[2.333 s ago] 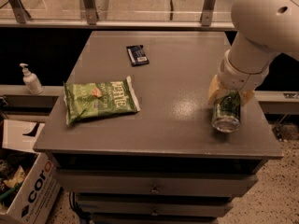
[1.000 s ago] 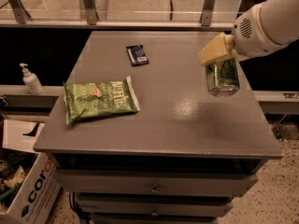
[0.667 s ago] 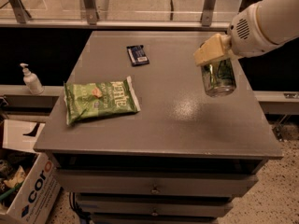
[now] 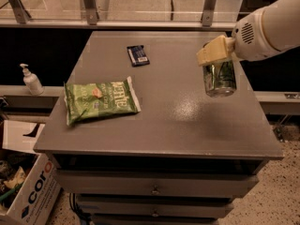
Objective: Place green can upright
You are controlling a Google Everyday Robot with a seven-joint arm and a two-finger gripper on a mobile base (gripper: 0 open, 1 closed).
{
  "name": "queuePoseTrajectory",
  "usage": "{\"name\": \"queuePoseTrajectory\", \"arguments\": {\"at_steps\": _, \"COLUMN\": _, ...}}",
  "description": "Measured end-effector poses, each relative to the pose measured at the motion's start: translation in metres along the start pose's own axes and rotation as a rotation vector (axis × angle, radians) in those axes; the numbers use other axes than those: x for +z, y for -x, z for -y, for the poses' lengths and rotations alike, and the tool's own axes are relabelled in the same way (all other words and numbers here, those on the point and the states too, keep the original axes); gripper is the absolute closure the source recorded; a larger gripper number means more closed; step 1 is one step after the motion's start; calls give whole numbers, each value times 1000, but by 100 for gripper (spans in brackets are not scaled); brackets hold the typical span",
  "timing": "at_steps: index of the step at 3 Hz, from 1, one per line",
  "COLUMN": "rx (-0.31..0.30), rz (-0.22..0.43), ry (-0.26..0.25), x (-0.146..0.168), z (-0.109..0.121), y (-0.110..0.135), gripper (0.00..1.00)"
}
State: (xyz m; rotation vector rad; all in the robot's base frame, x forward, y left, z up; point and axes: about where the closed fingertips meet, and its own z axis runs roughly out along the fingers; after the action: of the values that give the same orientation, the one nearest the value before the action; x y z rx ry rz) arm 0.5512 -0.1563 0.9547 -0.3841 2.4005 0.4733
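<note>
1. The gripper (image 4: 217,59) hung over the right side of the worktop (image 4: 154,125), nearer the far right corner than the near one. The arm reached in from beyond the right edge.
2. Its tan finger (image 4: 213,50) was pressed against the upper part of the green can (image 4: 219,78). The 2nd finger was hidden behind the can. The gripper was closed on the can, which hung below it.
3. The can sat close to the right edge, about halfway between the far and near edges. It looked lifted clear of the surface (a faint dark patch lay on the worktop nearer the front), though contact could not be ruled out from this 1 view.
4. Progress, as judged: the can was grasped and carried, so the pick-up was done. What was left was lowering it onto its base, letting go, and pulling the arm away.
5. Orientation: the long axis was tilted well off vertical, with the lower end toward the front. A silver rim faced down toward the worktop. Which end was the top could not be told.
6. Elsewhere, a chip bag (image 4: 101,100) lay flat near the left edge and a dark packet (image 4: 138,54) lay toward the far edge, both well apart from the can.
</note>
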Motion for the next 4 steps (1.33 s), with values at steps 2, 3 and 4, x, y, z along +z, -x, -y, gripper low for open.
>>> {"name": "queuePoseTrajectory", "arguments": {"at_steps": 2, "rx": 41, "rz": 248, "ry": 23, "x": 17, "z": 15, "y": 31, "gripper": 100}}
{"name": "queuePoseTrajectory", "arguments": {"at_steps": 3, "rx": 44, "rz": 370, "ry": 31, "x": 16, "z": 20, "y": 55, "gripper": 100}}
{"name": "queuePoseTrajectory", "arguments": {"at_steps": 4, "rx": 17, "rz": 479, "ry": 39, "x": 17, "z": 17, "y": 69, "gripper": 100}}
